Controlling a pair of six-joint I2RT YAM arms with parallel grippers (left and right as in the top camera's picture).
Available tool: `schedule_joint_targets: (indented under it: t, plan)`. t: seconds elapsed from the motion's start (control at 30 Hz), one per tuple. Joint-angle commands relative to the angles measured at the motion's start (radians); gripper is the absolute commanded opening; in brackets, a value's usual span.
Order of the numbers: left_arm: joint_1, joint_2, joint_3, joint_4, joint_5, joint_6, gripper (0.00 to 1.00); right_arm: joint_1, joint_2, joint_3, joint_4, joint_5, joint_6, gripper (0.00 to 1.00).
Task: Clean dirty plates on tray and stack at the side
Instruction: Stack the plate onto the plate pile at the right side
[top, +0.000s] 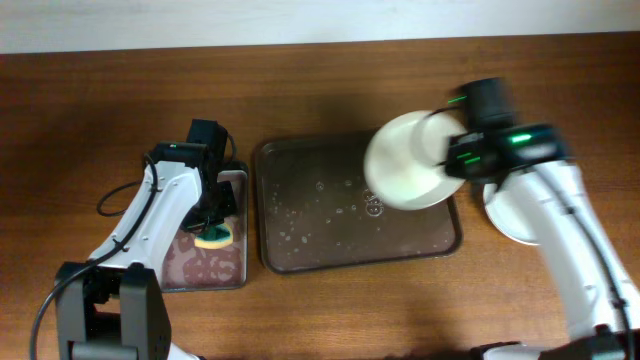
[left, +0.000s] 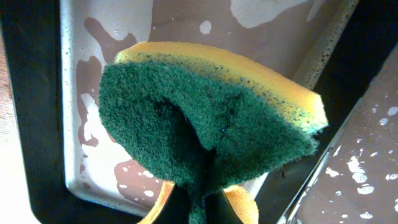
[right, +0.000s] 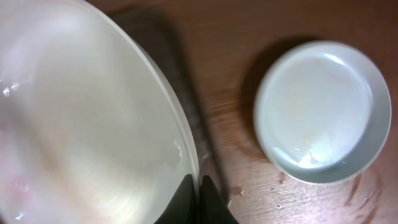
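Pinching a plate (top: 405, 160), your right gripper (right: 199, 190) holds it over the wet tray (top: 320, 220); another plate (right: 323, 112) sits beside the tray. Your left gripper (top: 212, 222) clamps a sponge (left: 211, 118) over the small tray (left: 81, 93).

Folded green-yellow sponge (left: 211, 118) over wet tray (left: 79, 43)

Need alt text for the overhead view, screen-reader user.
The right gripper holds a round white plate over the right end of a large dark brown rectangular tray. A second white plate lies on the wooden table beside it; the left gripper holds a yellow-and-green sponge over a smaller black-rimmed tray.
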Motion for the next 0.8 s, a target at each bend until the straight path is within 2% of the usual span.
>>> schedule_joint_targets:
  t: [0.0,0.07,0.17,0.37,0.47,0.53,0.57,0.6,0.67,0.77]
  plan:
    - [0.003,-0.024,-0.003,-0.006,0.003,0.02,0.0,-0.314,0.006,0.028,-0.003,-0.307,0.0,0.04]
    - [0.003,-0.024,-0.003,-0.008,0.003,0.02,0.0,-0.492,0.046,0.024,0.0,-0.33,-0.019,0.04]
    - [0.003,-0.024,-0.003,-0.011,0.003,0.037,0.0,-0.677,0.14,0.004,-0.015,-0.329,-0.031,0.04]
    - [0.003,-0.024,-0.003,-0.022,0.003,0.046,0.0,-0.874,0.34,-0.008,0.012,-0.33,-0.03,0.04]
    - [0.003,-0.024,-0.003,-0.025,0.003,0.046,0.0,-0.892,0.361,-0.01,0.011,-0.33,-0.034,0.04]
    - [0.003,-0.024,-0.003,-0.025,0.003,0.046,0.0,-0.883,0.352,-0.009,0.002,-0.373,-0.055,0.36]
    - [0.003,-0.024,-0.003,-0.025,0.003,0.046,0.0,-0.877,0.343,-0.009,0.002,-0.422,-0.076,0.41]
    - [0.003,-0.024,-0.003,-0.025,0.003,0.047,0.0,-0.859,0.311,-0.009,-0.002,-0.491,-0.109,0.43]
    - [0.003,-0.025,-0.002,-0.025,0.003,0.069,0.0,-0.823,0.251,-0.009,-0.009,-0.498,-0.127,0.43]
    - [0.003,-0.045,-0.002,-0.029,0.003,0.087,0.0,-0.703,0.067,-0.009,-0.035,-0.497,-0.132,0.43]
